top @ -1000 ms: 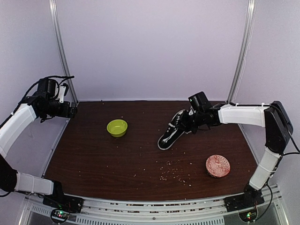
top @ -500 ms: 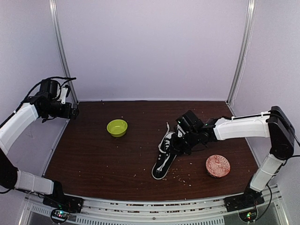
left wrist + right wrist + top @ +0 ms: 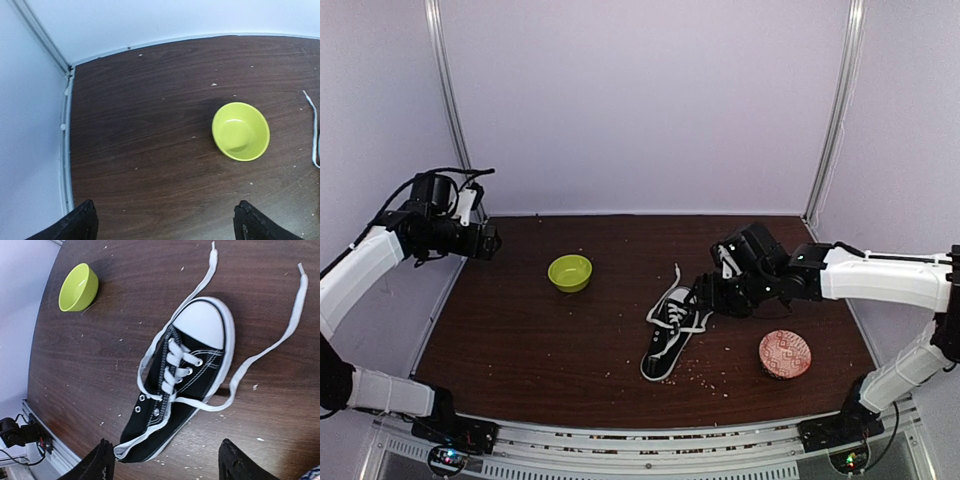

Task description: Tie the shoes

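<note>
Our right gripper (image 3: 710, 296), jaws apart and empty, sits just upper right of the black sneaker (image 3: 668, 338) lying centre-right in the frame, heel toward lower left; our open, empty left gripper (image 3: 488, 242) is far.

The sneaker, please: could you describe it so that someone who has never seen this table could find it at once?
On the dark brown table, look just right of centre, between the lime-green bowl and the round patterned dish. The sneaker lies there, the only shoe: black canvas, white sole and toe cap, long white laces trailing loose.
</note>
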